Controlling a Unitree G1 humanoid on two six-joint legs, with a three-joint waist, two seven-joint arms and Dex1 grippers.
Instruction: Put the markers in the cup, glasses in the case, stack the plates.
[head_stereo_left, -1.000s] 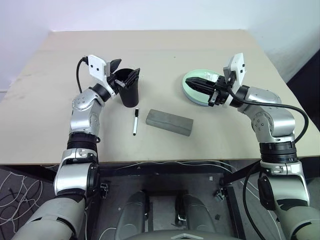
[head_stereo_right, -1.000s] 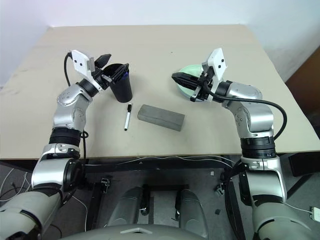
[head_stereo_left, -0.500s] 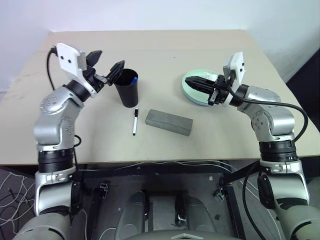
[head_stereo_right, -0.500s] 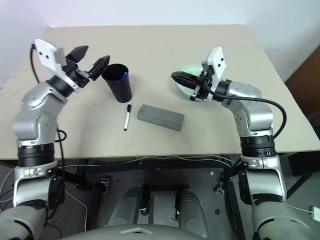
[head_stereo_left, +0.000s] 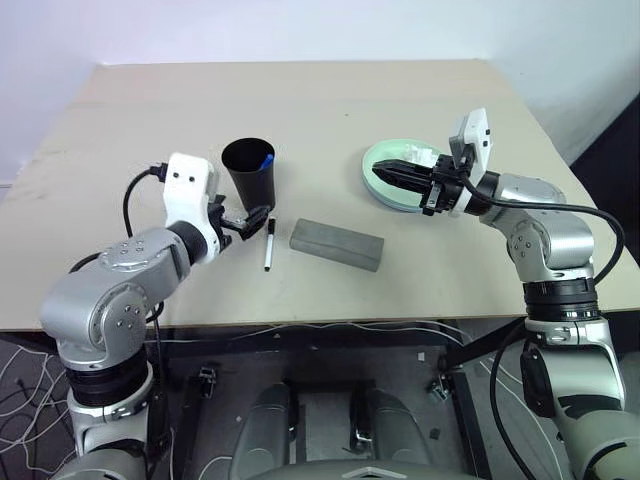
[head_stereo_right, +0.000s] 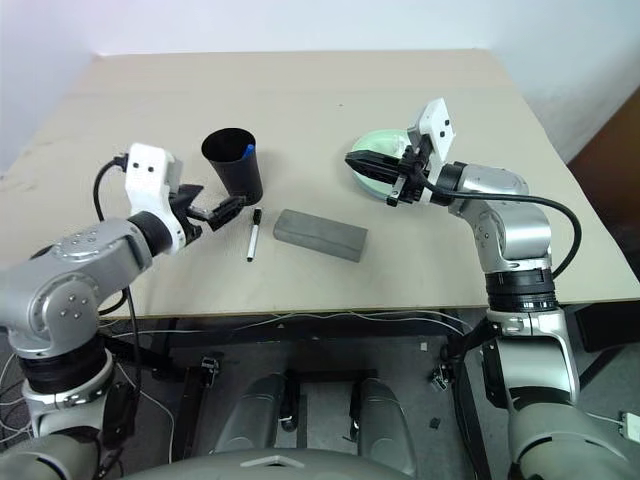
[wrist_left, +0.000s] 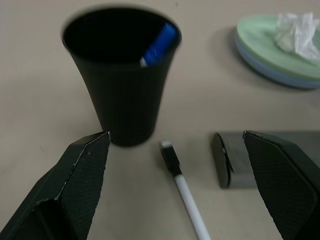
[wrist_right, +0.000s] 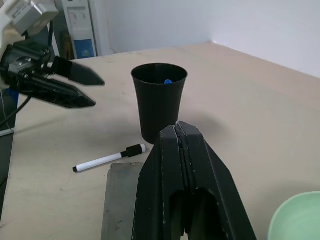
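Note:
The black cup (head_stereo_left: 249, 174) stands upright with the blue-capped marker (wrist_left: 159, 44) inside it. On the table between the cup and the shut grey case (head_stereo_left: 337, 245) lies the black-capped marker (head_stereo_left: 269, 243). My left gripper (head_stereo_left: 243, 219) is open and empty, low over the table beside the cup, with this marker just ahead of its fingers. The mint plate sits on the blue one, forming the stacked plates (head_stereo_left: 392, 190). My right gripper (head_stereo_left: 386, 172) hovers shut and empty over them. The glasses are out of view.
A crumpled white tissue (head_stereo_left: 421, 156) rests on the top plate. The beige table (head_stereo_left: 300, 100) has bare room behind the cup and along its front edge (head_stereo_left: 320, 320).
My left arm has drawn back from above the cup and dropped low beside it, staying open. The blue-capped marker now shows in the cup. The right arm has not moved.

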